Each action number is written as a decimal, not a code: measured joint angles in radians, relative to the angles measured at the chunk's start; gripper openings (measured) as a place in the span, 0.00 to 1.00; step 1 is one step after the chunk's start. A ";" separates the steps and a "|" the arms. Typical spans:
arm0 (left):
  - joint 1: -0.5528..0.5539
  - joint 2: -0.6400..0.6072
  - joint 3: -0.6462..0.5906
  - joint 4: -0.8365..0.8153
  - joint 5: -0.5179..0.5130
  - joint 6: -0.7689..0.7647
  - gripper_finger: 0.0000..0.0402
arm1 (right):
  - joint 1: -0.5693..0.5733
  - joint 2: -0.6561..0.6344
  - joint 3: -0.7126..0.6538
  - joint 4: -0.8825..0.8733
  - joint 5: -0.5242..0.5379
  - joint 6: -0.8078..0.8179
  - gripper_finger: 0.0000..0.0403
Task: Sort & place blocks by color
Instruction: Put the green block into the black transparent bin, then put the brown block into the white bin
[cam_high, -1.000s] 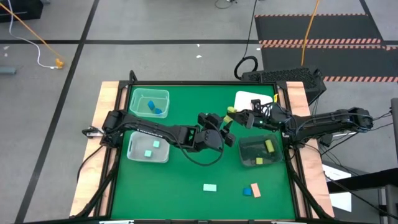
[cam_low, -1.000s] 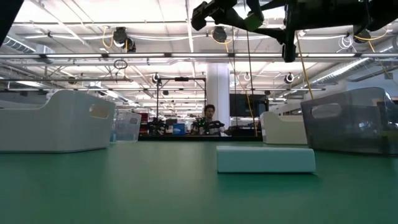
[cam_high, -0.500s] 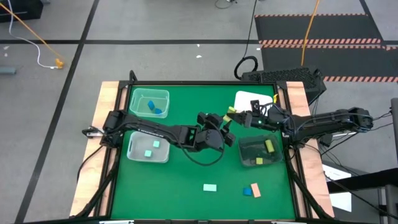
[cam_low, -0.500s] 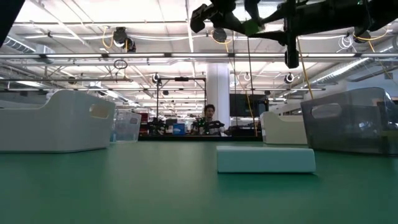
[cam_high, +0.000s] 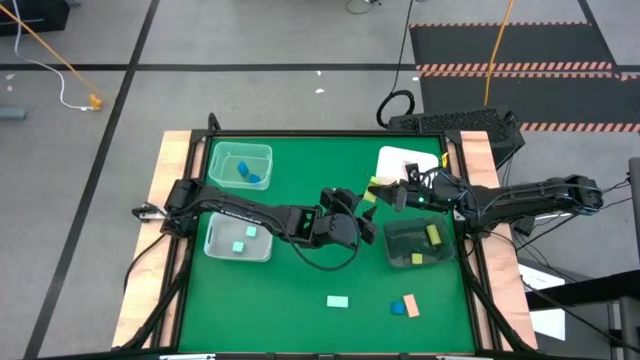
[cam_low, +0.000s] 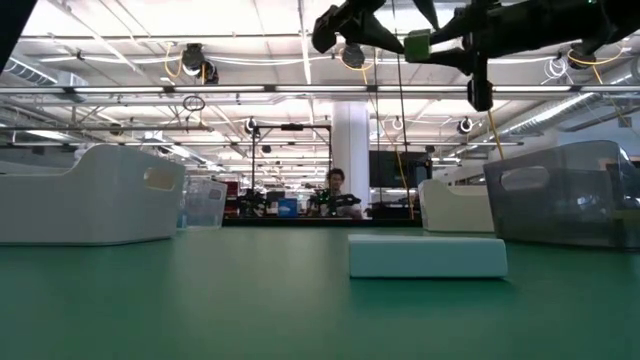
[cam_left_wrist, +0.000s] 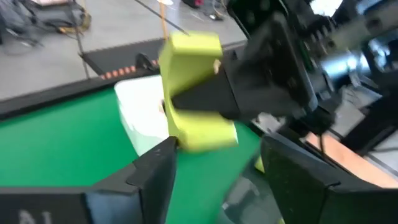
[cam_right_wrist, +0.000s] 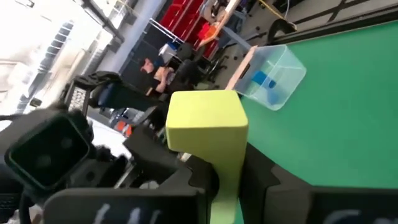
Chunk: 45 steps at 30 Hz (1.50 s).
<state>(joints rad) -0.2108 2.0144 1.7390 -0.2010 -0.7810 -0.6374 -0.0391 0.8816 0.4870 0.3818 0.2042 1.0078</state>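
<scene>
A yellow-green bar block (cam_high: 370, 188) hangs in the air over the middle of the table, held by my right gripper (cam_high: 379, 190), which reaches in from the right. The block also shows high in the low view (cam_low: 418, 45). My left gripper (cam_high: 356, 207) is open just left of and nearer than the block; in its wrist view its fingers (cam_left_wrist: 155, 165) stand on either side below the block (cam_left_wrist: 193, 93) without touching it. On the table near the near edge lie a mint block (cam_high: 338, 300), a blue block (cam_high: 398, 308) and an orange block (cam_high: 411, 303). My right gripper pinches the yellow-green bar about its middle (cam_left_wrist: 186, 102) between its two fingers (cam_left_wrist: 214, 99), which lie across the bar. It comes in level from the table's right. Both ends of the bar stick out past the fingers, one end (cam_right_wrist: 208, 121) showing in its own wrist view. The block is lifted clear.
A clear tray (cam_high: 240, 166) with blue blocks stands far left, and a white tray (cam_high: 238, 238) with mint blocks sits nearer. A dark tray (cam_high: 418, 243) with yellow-green blocks lies under the right arm, with a white tray (cam_high: 408, 160) beyond it. People show in the room behind.
My right gripper has just closed on the yellow-green block. My left gripper has drawn back slightly toward the near edge and has opened wider, letting go of the block.
</scene>
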 joint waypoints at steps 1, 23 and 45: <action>-0.001 0.000 0.000 -0.006 0.017 -0.003 0.59 | 0.000 -0.015 0.000 -0.017 0.001 -0.003 0.07; -0.034 0.000 0.001 -0.226 0.193 -0.186 0.67 | 0.212 -0.220 0.000 -0.861 -0.444 0.159 0.07; -0.031 -0.001 0.002 -0.244 0.190 -0.212 0.68 | 0.262 -0.199 0.000 -0.965 -0.383 0.095 0.41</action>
<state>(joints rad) -0.2419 2.0132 1.7405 -0.4454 -0.5909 -0.8494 0.2226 0.6827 0.4870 -0.5835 -0.1790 1.1025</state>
